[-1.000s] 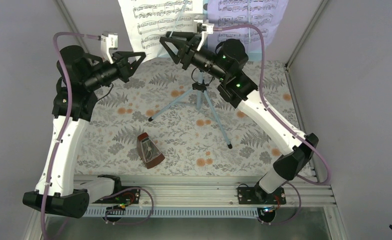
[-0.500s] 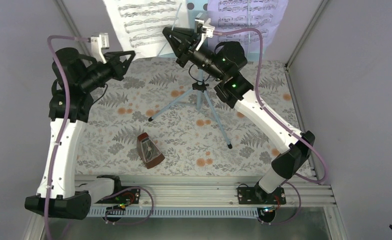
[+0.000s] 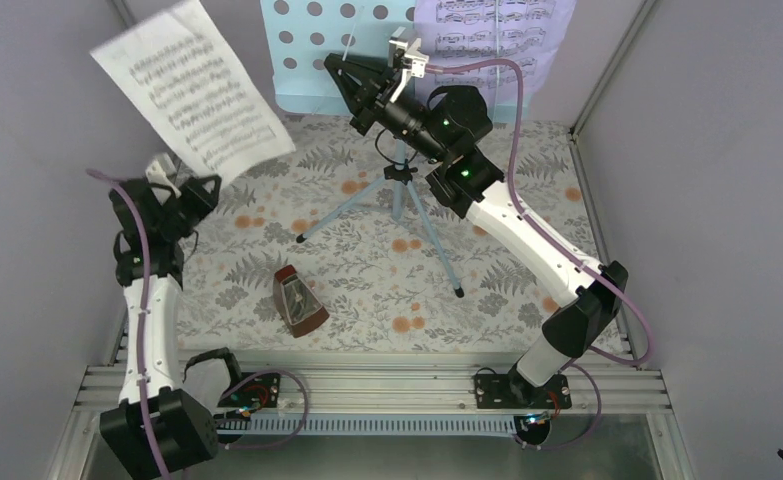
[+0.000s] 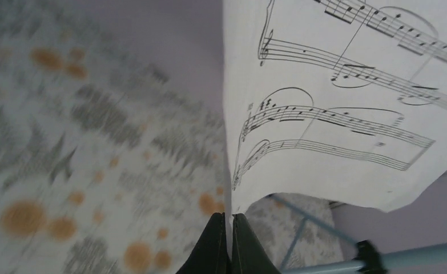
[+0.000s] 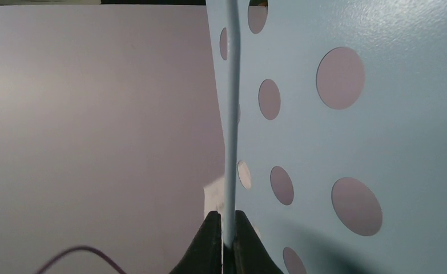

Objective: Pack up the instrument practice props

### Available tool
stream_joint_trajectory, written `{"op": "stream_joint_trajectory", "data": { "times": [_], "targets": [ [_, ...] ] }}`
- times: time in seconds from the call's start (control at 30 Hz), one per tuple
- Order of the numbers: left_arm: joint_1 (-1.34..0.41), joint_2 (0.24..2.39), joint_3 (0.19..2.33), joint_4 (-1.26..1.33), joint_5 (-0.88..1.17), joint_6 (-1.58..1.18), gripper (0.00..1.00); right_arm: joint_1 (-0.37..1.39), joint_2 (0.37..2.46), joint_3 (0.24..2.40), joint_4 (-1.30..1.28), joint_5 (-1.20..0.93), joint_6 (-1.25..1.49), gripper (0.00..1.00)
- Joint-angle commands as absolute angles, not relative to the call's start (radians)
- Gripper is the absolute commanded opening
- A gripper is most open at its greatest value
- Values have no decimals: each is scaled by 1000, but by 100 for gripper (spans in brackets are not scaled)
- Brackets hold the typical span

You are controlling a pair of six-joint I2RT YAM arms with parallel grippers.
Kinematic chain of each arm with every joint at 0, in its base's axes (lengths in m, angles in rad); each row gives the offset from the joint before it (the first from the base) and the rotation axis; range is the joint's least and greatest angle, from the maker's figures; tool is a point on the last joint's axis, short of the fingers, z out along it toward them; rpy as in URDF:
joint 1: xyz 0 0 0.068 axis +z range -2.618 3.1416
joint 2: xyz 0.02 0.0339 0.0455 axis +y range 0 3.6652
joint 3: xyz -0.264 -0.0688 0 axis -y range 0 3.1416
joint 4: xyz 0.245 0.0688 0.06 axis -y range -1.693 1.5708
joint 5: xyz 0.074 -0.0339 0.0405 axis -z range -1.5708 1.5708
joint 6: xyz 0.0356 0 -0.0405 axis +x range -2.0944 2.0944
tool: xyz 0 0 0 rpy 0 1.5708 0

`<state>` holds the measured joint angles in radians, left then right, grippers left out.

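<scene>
Two arms, both holding something
Left fingers point(image 4: 215, 245) pinched the white page point(image 3: 192, 85) by its lower edge, high over the bench point(image 3: 367, 270); right fingers point(image 5: 212, 240) clamped the stand's thin page rod, lavender page point(image 3: 497, 40) just beyond.

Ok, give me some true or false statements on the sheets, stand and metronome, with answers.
1. The left gripper is shut on the white sheet. True.
2. The right gripper is open. False: it is shut on a thin light-blue part of the stand.
3. The lavender sheet is held by a gripper. False: neither holds it; it is up at the stand.
4. The metronome is on the table, apart from both grippers. True.
</scene>
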<state>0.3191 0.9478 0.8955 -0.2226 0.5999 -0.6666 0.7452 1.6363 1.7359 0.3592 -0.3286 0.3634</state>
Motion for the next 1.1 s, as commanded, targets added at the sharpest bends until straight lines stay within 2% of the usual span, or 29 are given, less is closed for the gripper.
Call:
{"op": "stream_joint_trajectory", "data": {
  "times": [0.0, 0.17, 0.3, 0.33, 0.4, 0.47, 0.53, 0.6, 0.73, 0.8, 1.07],
  "targets": [
    [347, 914, 705, -180, 582, -711, 2, 749, 1628, 1717, 358, -298, 359, 4],
    [350, 936, 467, -103, 541, -764, 2, 749, 1617, 1700, 364, -303, 380, 4],
    [350, 1014, 404, -45, 526, -760, 2, 749, 1603, 1675, 368, -306, 387, 6],
    [350, 1038, 402, -41, 527, -752, 2, 749, 1601, 1669, 368, -299, 386, 10],
    [350, 1078, 402, -36, 527, -732, 2, 749, 1597, 1662, 363, -285, 382, 25],
    [350, 1093, 400, -27, 519, -717, 3, 747, 1591, 1657, 356, -285, 380, 53],
    [351, 1082, 388, -6, 516, -709, 21, 747, 1578, 1652, 348, -296, 378, 72],
    [353, 1054, 383, -4, 501, -704, 35, 747, 1551, 1634, 340, -296, 377, 83],
    [361, 1001, 377, -40, 430, -708, 84, 747, 1470, 1560, 336, -296, 374, 94],
    [366, 977, 382, -72, 396, -716, 99, 747, 1425, 1515, 329, -297, 366, 97],
    [376, 848, 454, -293, 161, -729, 100, 747, 1239, 1382, 182, -248, 278, 100]
  ]
}}
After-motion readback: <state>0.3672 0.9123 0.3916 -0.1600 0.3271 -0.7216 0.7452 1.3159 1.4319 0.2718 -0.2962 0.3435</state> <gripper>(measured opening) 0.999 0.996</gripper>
